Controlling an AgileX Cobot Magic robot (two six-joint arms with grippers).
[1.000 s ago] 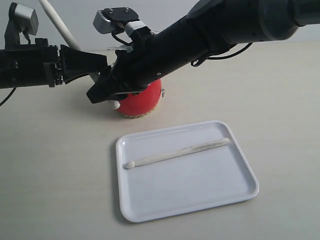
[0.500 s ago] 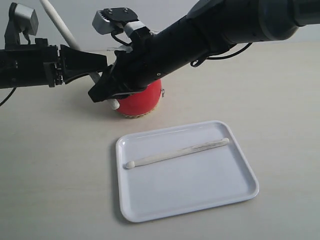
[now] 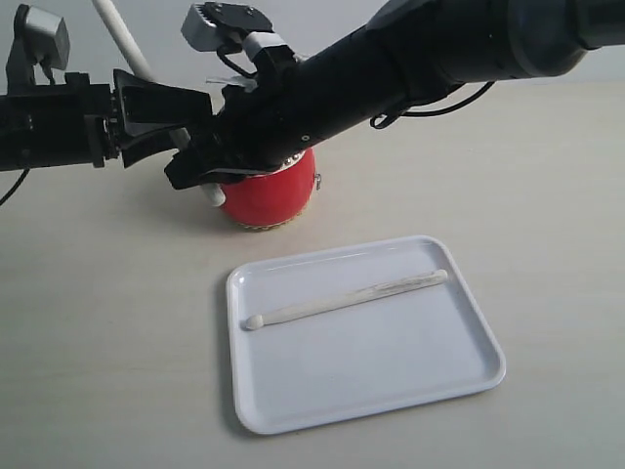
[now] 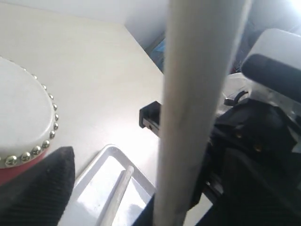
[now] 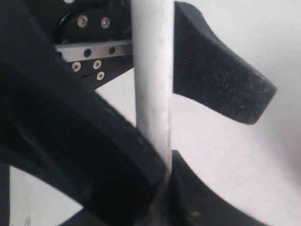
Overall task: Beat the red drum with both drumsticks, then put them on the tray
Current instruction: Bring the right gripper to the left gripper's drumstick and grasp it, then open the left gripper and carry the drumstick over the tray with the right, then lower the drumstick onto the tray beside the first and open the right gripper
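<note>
Exterior view: two drumsticks (image 3: 347,296) (one in tray (image 3: 469,376)), one red drum (image 3: 278,195).

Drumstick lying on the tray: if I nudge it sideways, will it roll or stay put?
The drumstick looks round and slim, so it would probably roll readily on the smooth white tray. Its low raised rim should likely stop it. It appears rigid wood, so it should push as one stiff piece.
</note>
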